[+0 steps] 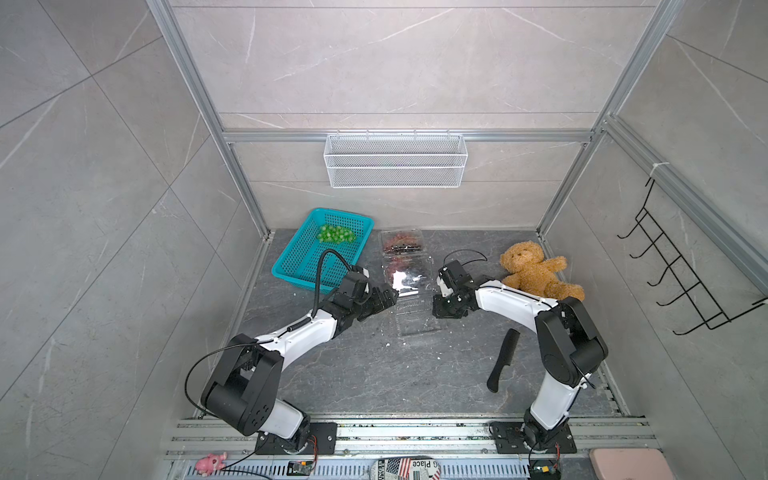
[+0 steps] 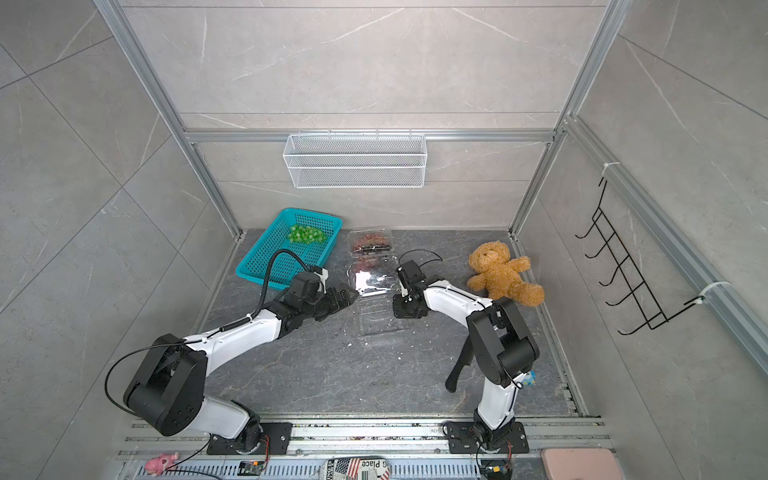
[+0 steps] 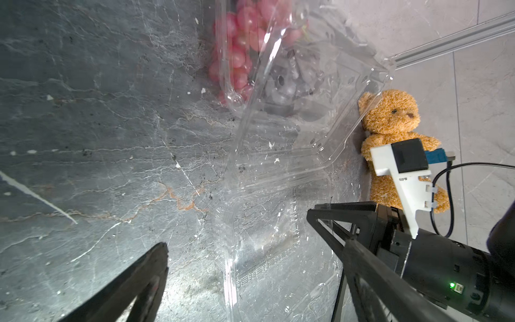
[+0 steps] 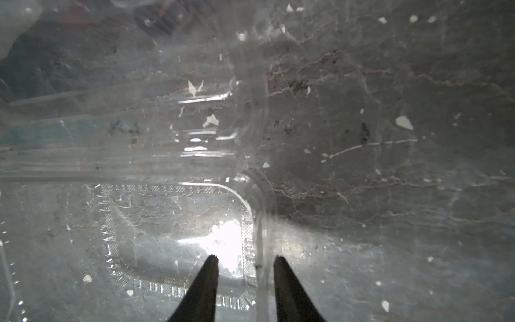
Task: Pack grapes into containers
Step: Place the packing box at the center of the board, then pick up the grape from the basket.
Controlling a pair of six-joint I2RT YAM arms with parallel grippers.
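Judging from how things lie, about two thirds of the packing is taken to be done. Three clear containers are lined up on the bench (image 1: 365,374), one behind the other. The farthest container (image 1: 422,241) is filled with red and dark grapes (image 1: 399,243), and its lid looks to be down. The middle container (image 1: 426,266) is loaded with red grapes (image 3: 239,55). Whether it has been shut cannot be told, since a tilted clear lid (image 3: 320,111) and glare lie across it. The nearest container (image 1: 417,320) is seen open and empty, flat on the bench. The green grapes (image 1: 336,234) lie as one bunch at the far end of the teal basket (image 1: 299,259), just beside the containers. No grape is carried by either arm.

The left claw (image 3: 237,230) is spread wide and nothing is held in it; it is poised at the empty container's side nearest the basket. The right claw (image 4: 245,259) is parted only partway, with the empty container's rim standing between its jaws. A gap is visible beside the rim, so it is judged to be straddled rather than pinched.

By this reading, the green bunch has yet to be fetched from the basket and laid in the empty container, and any raised lid pressed down.
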